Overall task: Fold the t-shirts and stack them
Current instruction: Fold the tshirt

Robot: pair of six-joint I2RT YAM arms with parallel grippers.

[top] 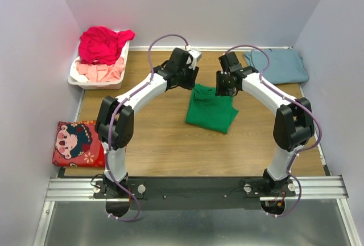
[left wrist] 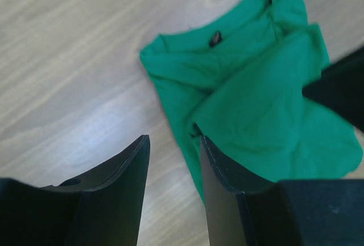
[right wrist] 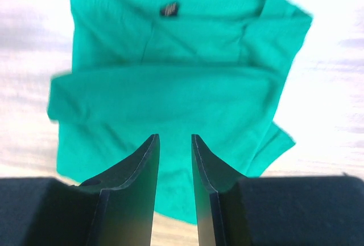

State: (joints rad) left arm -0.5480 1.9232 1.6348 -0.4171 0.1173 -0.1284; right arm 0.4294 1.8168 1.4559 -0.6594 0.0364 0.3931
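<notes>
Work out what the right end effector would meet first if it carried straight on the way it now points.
Most likely the green t-shirt: it lies directly beyond the right end effector, with nothing seen between them, though the depth is unclear.

Things on the table (top: 159, 143), placed from the middle t-shirt (top: 211, 112)
Behind it to the left, a basket (top: 96, 84) holds a heap of t-shirts (top: 102, 44); behind it to the right lies another t-shirt (top: 278, 65); a cushion (top: 78, 142) sits before it, far left, at the table's near corner.
</notes>
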